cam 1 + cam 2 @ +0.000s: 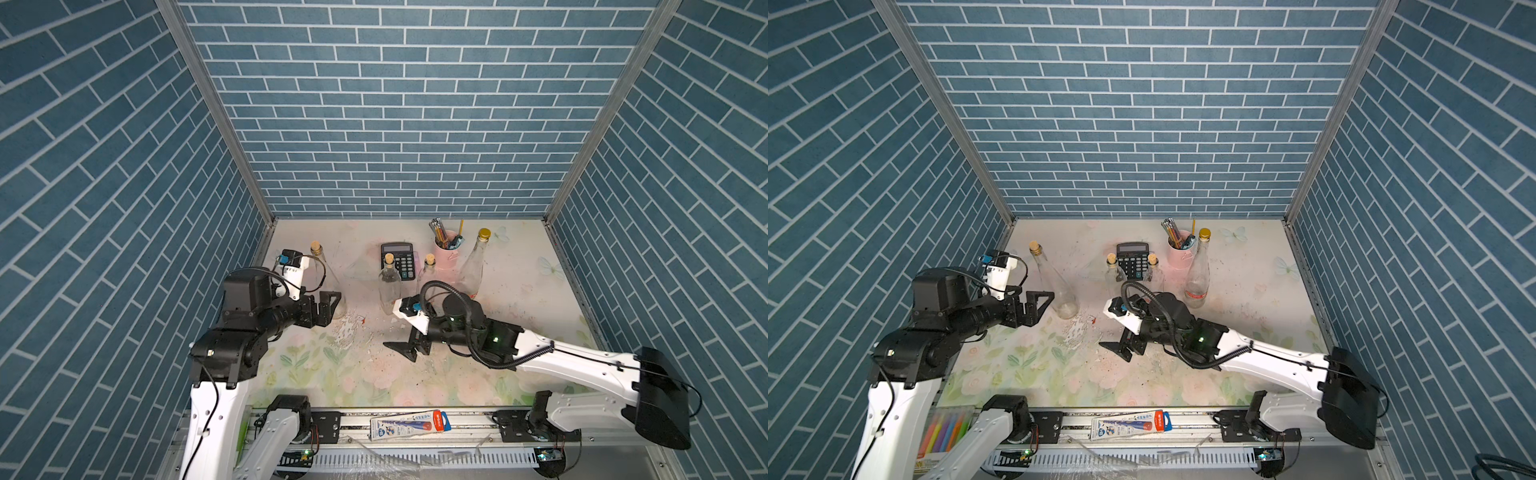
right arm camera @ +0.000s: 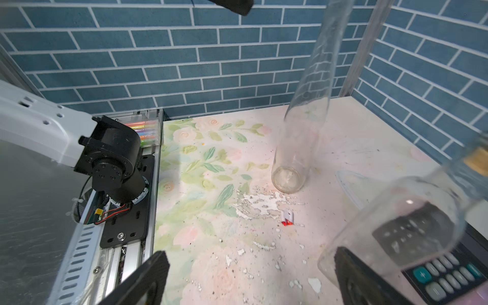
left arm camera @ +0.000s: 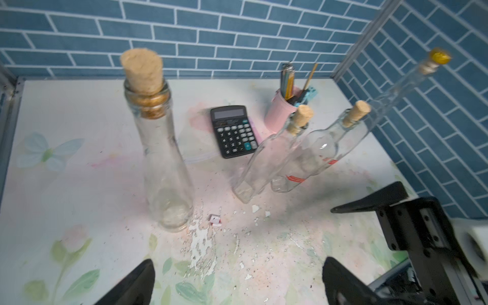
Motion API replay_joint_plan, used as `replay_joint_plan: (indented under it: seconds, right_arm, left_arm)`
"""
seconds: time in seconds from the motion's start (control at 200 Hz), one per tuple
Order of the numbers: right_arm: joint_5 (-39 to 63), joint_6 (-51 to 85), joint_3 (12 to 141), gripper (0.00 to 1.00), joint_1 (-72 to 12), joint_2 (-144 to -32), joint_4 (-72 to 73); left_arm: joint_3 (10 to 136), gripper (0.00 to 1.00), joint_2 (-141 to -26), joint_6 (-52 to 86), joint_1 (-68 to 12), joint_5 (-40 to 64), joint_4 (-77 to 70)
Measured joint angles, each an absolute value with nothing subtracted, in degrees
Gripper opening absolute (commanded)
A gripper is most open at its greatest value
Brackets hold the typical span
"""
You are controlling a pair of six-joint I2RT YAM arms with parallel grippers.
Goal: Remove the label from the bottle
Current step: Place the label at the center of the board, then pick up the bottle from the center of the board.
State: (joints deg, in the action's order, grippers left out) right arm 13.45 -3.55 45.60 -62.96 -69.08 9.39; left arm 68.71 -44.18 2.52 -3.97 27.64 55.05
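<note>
The floral-printed tabletop (image 1: 340,374) is flaked white between the two sets of jaws. The tall clear glass bottle with a gold cap (image 1: 1199,270) stands upright far ahead of the left gripper (image 3: 237,262) and off behind the right gripper (image 2: 250,254). A red label band (image 1: 1196,294) sits low on its body, probably what is left to peel. Both grippers gape empty, probably readied for a grasp. A tiny red-and-white paper scrap (image 2: 287,217) lies just ahead of the right jaws, its print unreadable.

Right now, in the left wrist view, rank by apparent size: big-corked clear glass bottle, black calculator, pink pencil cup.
1. big-corked clear glass bottle, though nearest the camera
2. black calculator
3. pink pencil cup, partly hidden
</note>
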Motion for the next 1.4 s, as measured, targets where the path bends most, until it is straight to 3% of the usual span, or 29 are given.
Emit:
replay_joint_plan:
  seconds: [0.225,0.575,0.975,1.4]
  right_arm:
    - [9.7,4.8,38.4,0.98,-59.0,-58.5,4.6]
    - [2.2,11.3,39.5,0.96,-57.8,-62.3,-2.3]
    - [0.3,11.5,40.4,0.94,-57.2,-65.2,-3.2]
    - [0.3,8.5,37.8,0.95,-57.2,-60.3,-1.3]
  left_arm:
    - [68.7,1.00,-45.3,2.9,-7.4,36.3,49.9]
    - [68.8,1.00,-55.1,3.1,-23.3,31.4,40.4]
    - [65.2,1.00,-68.3,5.4,-24.9,26.2,21.2]
    - [61.8,0.88,-75.5,5.1,-27.4,22.6,10.9]
